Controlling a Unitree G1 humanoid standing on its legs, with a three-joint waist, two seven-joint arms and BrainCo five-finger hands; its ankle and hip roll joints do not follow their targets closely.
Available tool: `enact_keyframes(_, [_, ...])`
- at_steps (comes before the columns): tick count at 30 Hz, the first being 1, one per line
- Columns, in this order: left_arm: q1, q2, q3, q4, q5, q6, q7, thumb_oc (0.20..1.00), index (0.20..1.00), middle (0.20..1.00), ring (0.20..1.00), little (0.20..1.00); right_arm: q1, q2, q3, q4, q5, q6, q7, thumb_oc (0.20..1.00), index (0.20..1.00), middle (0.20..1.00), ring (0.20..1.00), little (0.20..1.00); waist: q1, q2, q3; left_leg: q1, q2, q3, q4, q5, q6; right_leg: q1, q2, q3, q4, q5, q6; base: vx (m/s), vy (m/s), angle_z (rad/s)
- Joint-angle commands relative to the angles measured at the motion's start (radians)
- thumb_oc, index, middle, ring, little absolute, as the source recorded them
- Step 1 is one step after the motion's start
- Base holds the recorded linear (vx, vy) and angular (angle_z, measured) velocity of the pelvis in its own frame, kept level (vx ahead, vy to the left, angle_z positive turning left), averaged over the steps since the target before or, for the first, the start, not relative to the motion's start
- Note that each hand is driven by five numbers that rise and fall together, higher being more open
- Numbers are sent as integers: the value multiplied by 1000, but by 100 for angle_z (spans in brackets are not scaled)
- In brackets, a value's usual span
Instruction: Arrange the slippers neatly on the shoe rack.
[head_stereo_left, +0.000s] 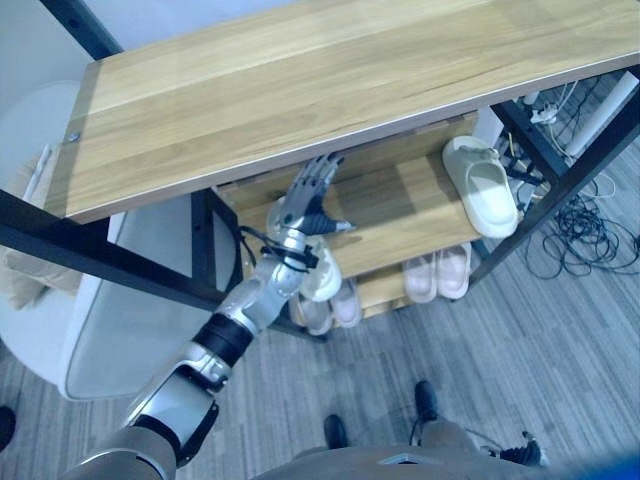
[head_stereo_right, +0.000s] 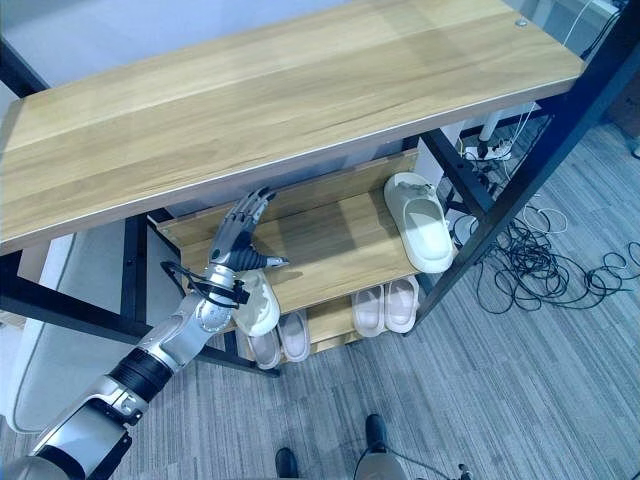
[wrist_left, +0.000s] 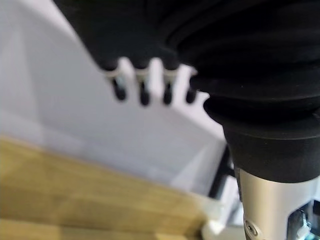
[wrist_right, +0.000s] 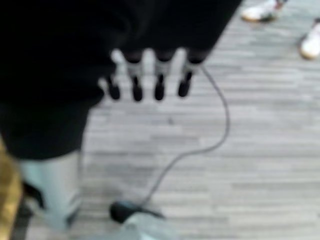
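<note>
The left hand (head_stereo_right: 237, 243) reaches in under the top board (head_stereo_right: 280, 90) of the shoe rack (head_stereo_right: 505, 190), over the left end of the middle shelf (head_stereo_right: 320, 240). Its fingers (head_stereo_left: 318, 178) are straight and spread apart, pointing up and away toward the back of the shelf, with the thumb out to the side; they clasp nothing. Just below the hand, under the wrist, a pale slipper (head_stereo_right: 258, 305) lies at the front edge of the middle shelf, its end hanging past the shelf lip; whether the wrist touches it cannot be told.

Below that slipper, on the bottom shelf (head_stereo_right: 330, 318), stands a pair of light slippers (head_stereo_right: 281, 338) side by side. Further to the right of the fingers on the same bottom shelf is a second pair, pinkish-white (head_stereo_right: 387, 305), also side by side with the heels toward the front.

Well to the right of the fingers, at the far end of the middle shelf, a single cream slipper (head_stereo_right: 420, 220) lies flat, sole down, lengthwise across the shelf, its front end reaching the shelf edge.

The right hand (wrist_right: 150, 75) hangs over the grey plank floor (wrist_right: 260, 130), its dark-tipped fingers (wrist_right: 159, 90) straight, in a row slightly apart, holding nothing.
</note>
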Motion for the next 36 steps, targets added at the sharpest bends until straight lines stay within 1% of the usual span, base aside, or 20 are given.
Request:
enact_keyframes(1, [-147,27,25,73,42,4,59,1000,1000,1000,1000,1000,-21,17,12,26,-3,-8,-34,1000,1000,1000,1000,1000,-2,-41,-23,-78,4,-34,3,89,-48,5,-36,-8,11,15,102,0,0,0])
enact_keyframes(4, [-151,35,33,130,49,28,68,1000,1000,1000,1000,1000,-23,12,25,11,-12,-15,-36,1000,1000,1000,1000,1000,-5,-42,-20,-85,9,-30,3,93,-50,-4,-34,-6,11,17,99,0,0,0])
enact_keyframes(12, [-146,68,61,203,63,56,84,1000,1000,1000,1000,1000,-30,6,30,7,-25,-14,-35,1000,1000,1000,1000,1000,-10,-41,-7,-94,11,-18,3,96,-51,-19,-36,4,11,22,96,0,-2,0])
enact_keyframes(13, [-105,49,69,207,88,59,93,1000,1000,1000,1000,1000,-60,-10,38,14,-43,-22,-47,1000,1000,1000,1000,1000,3,-43,-6,-97,10,-25,3,97,-50,-20,-35,1,11,20,93,0,0,0])
enact_keyframes(14, [-104,48,68,208,89,59,94,1000,1000,1000,1000,1000,-59,-10,38,14,-42,-22,-47,1000,1000,1000,1000,1000,2,-43,-7,-97,10,-25,3,97,-50,-20,-35,0,11,20,93,16,-11,-3])
enact_keyframes(15, [-92,26,72,220,96,76,111,1000,1000,1000,1000,1000,-60,-2,37,24,-49,-17,-50,1000,1000,1000,1000,1000,1,-46,-8,-98,10,-26,3,98,-50,-20,-34,1,11,20,94,0,0,0])
enact_keyframes(17, [-118,8,59,265,104,93,119,1000,1000,1000,1000,1000,-62,0,39,30,-54,-20,-56,1000,1000,1000,1000,1000,-3,-48,-12,-100,11,-24,3,98,-49,-25,-35,1,11,21,95,16,-5,0])
enact_keyframes(19, [-136,5,54,288,102,97,122,1000,1000,1000,1000,1000,-61,-1,42,31,-54,-21,-56,1000,1000,1000,1000,1000,-5,-48,-14,-103,12,-24,3,98,-49,-28,-35,2,11,22,96,0,0,0])
enact_keyframes(22, [-182,36,47,322,108,111,123,1000,1000,1000,1000,1000,-57,-3,50,31,-60,-21,-57,1000,1000,1000,1000,1000,-11,-47,-22,-111,13,-21,3,97,-50,-37,-34,4,11,26,98,0,0,0])
enact_keyframes(25, [-189,65,52,312,123,122,128,1000,1000,1000,1000,1000,-58,1,55,23,-63,-25,-59,1000,1000,1000,1000,1000,-9,-46,-22,-116,13,-21,3,96,-48,-44,-33,11,11,28,99,0,0,0])
enact_keyframes(31, [-178,79,77,299,129,128,138,1000,1000,1000,1000,1000,-66,5,63,14,-72,-25,-56,1000,1000,1000,1000,1000,-8,-51,-22,-120,14,-21,3,95,-46,-47,-34,11,11,29,99,0,0,0])
enact_keyframes(32, [-178,82,83,297,125,129,144,1000,1000,1000,1000,1000,-67,4,60,13,-71,-24,-59,1000,1000,1000,1000,1000,-9,-51,-21,-121,13,-21,3,95,-46,-48,-34,10,12,30,99,0,0,0])
enact_keyframes(34, [-182,100,89,290,135,136,144,1000,1000,1000,1000,1000,-55,0,18,14,-23,-35,-60,1000,1000,1000,1000,1000,-11,-53,-22,-122,15,-22,3,94,-46,-51,-33,10,12,31,100,0,0,0])
enact_keyframes(36, [-177,110,92,287,145,142,141,1000,1000,1000,1000,1000,-47,3,18,15,-17,-36,-60,1000,1000,1000,1000,1000,-11,-54,-24,-122,15,-21,3,93,-46,-50,-32,10,12,31,100,0,0,0])
